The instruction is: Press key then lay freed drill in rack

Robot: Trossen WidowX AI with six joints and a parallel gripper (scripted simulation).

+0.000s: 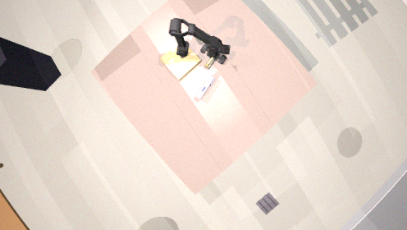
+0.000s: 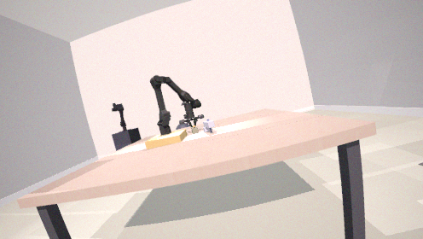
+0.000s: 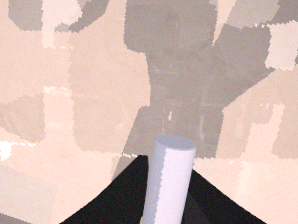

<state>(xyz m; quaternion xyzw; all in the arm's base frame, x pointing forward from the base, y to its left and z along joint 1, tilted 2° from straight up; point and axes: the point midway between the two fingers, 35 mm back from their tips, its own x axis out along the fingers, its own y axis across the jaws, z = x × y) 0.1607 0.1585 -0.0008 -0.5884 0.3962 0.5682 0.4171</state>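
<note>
My gripper (image 1: 212, 55) (image 2: 194, 123) (image 3: 157, 165) is shut on the drill (image 3: 169, 185), a pale lavender cylinder with a yellow part at its base, seen end-on in the wrist view. The drill also shows in the overhead view (image 1: 209, 62) as a small yellowish piece under the fingers, held above the pink table (image 1: 156, 123) (image 2: 256, 145). The rack (image 1: 180, 62) (image 2: 166, 138) is a flat yellow block beside the arm's base, left of the gripper. The white holder with the key (image 1: 203, 87) (image 2: 208, 125) stands on the table just past the gripper; the key itself is too small to make out.
The arm's base (image 1: 182, 50) (image 2: 164, 124) stands at the rack's far side. A dark box with a camera stand (image 2: 124, 136) is behind the table. The table edge (image 2: 239, 164) runs along the front.
</note>
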